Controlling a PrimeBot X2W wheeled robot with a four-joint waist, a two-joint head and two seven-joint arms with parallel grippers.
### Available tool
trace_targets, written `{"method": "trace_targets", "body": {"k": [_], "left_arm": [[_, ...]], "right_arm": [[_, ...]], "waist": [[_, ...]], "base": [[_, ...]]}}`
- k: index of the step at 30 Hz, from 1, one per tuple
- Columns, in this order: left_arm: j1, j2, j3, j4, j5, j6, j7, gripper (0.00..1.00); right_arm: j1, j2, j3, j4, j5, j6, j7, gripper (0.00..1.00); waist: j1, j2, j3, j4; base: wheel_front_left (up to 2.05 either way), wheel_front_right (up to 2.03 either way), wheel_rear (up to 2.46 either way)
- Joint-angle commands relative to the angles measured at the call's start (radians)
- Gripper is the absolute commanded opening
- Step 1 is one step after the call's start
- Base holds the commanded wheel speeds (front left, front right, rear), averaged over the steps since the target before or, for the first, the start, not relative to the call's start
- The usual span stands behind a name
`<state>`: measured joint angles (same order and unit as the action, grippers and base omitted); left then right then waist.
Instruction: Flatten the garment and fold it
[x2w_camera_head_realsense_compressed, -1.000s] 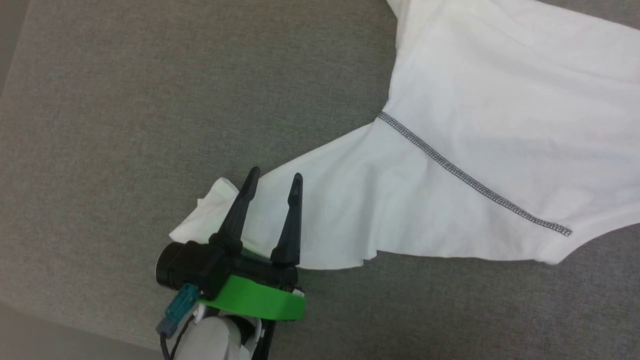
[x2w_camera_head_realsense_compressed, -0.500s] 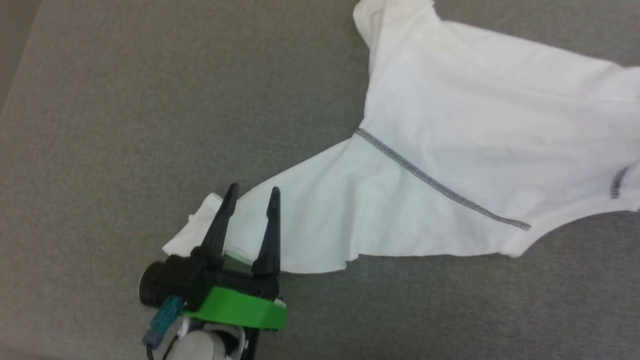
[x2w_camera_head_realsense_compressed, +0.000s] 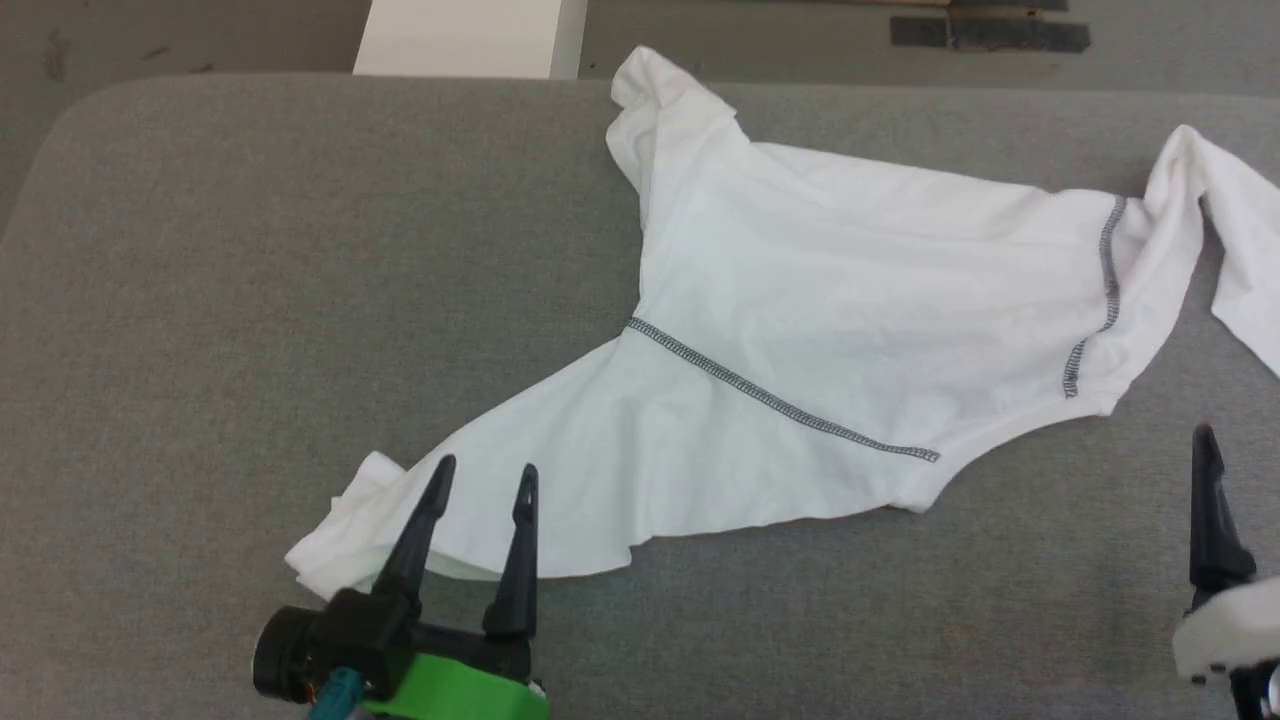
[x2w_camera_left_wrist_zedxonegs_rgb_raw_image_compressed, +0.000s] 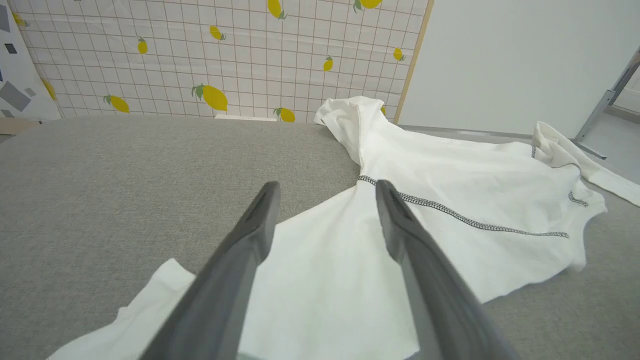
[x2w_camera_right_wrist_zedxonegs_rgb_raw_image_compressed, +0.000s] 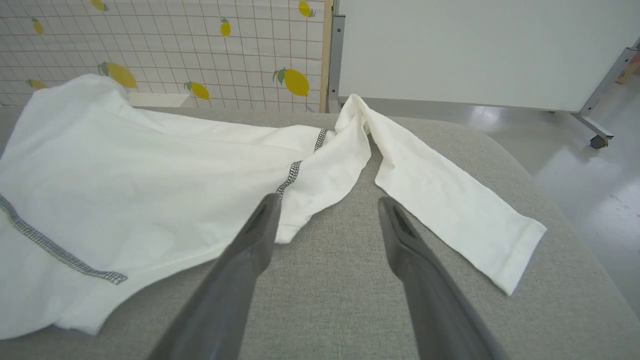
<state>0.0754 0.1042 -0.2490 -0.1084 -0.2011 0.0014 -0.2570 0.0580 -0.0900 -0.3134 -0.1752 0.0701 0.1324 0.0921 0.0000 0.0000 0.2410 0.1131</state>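
Garment (x2w_camera_head_realsense_compressed: 850, 290): white, lying spread but not flat on the grey table (x2w_camera_head_realsense_compressed: 200, 260), across the middle and right of the surface in the head view.

Left sleeve (x2w_camera_head_realsense_compressed: 560, 470): stretched toward the near left of the table, with its end crumpled. A dark zigzag seam (x2w_camera_head_realsense_compressed: 780, 402) marks where it joins the body.

Right sleeve (x2w_camera_right_wrist_zedxonegs_rgb_raw_image_compressed: 450, 210): lies on the table at the right, bent back on itself near the shoulder, cuff flat on the surface. A second zigzag seam runs at that shoulder.

Far corner of the garment (x2w_camera_head_realsense_compressed: 650, 100): bunched and raised at the table's far edge.

Left pincer (x2w_camera_head_realsense_compressed: 486, 466): fingers spread apart, nothing between them. It stands over the crumpled end of the left sleeve; it is not touching the cloth.

Right pincer (x2w_camera_right_wrist_zedxonegs_rgb_raw_image_compressed: 327, 200): fingers spread apart, holding nothing. It stands over bare table on the near right, near the neckline edge and between the body and the right sleeve.

Surroundings: a white box (x2w_camera_head_realsense_compressed: 465, 35) sits beyond the table's far edge, and a lemon-print panel (x2w_camera_left_wrist_zedxonegs_rgb_raw_image_compressed: 200, 50) stands behind
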Motion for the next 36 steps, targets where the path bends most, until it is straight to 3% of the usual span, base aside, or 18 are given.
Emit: {"method": "trace_targets", "body": {"k": [1,6,16,24,31,32,33,36], "left_arm": [[0.017,0.008,-0.011,0.000,0.021,0.005,-0.004,1.00],[-0.013,0.021,-0.071,-0.011,0.074,-0.008,0.041,1.00],[-0.278,0.059,-0.336,0.084,0.175,-0.123,0.320,1.00],[-0.470,0.090,-0.524,0.245,0.154,-0.132,0.463,1.00],[-0.546,0.103,-0.559,0.349,0.163,-0.132,0.492,1.00],[-0.555,0.105,-0.563,0.366,0.172,-0.130,0.495,0.58],[-0.561,0.104,-0.565,0.377,0.175,-0.128,0.491,0.00],[-0.569,0.096,-0.550,0.400,0.167,-0.106,0.460,0.00]], "right_arm": [[0.030,0.018,-0.013,-0.018,-0.007,-0.002,-0.023,1.00],[0.086,0.039,-0.023,-0.050,0.017,-0.002,-0.046,1.00],[0.033,0.040,-0.061,-0.107,0.022,-0.002,-0.038,1.00],[-0.001,0.040,-0.040,-0.107,0.049,-0.002,-0.039,1.00],[-0.021,0.040,-0.039,-0.101,0.057,-0.002,-0.049,1.00],[-0.024,0.040,-0.038,-0.100,0.058,-0.002,-0.050,1.00],[-0.026,0.040,-0.037,-0.099,0.058,-0.002,-0.052,1.00],[-0.032,0.040,-0.036,-0.093,0.059,-0.002,-0.054,1.00]], "waist": [[0.0000,0.0000,-0.036,-0.026],[0.0000,0.0000,-0.043,-0.036],[0.0000,0.0000,0.039,-0.046],[0.0000,0.0000,0.119,-0.075],[0.0000,0.0000,0.165,-0.098],[0.0000,0.0000,0.169,-0.100],[0.0000,0.0000,0.171,-0.101],[0.0000,0.0000,0.173,-0.103]], "base": [[0.00,0.00,0.00],[0.00,0.00,0.00],[0.00,0.00,0.00],[0.00,0.00,0.00],[0.00,0.00,0.00],[0.00,0.00,0.00],[0.00,0.00,0.00],[0.00,0.00,0.00]]}}
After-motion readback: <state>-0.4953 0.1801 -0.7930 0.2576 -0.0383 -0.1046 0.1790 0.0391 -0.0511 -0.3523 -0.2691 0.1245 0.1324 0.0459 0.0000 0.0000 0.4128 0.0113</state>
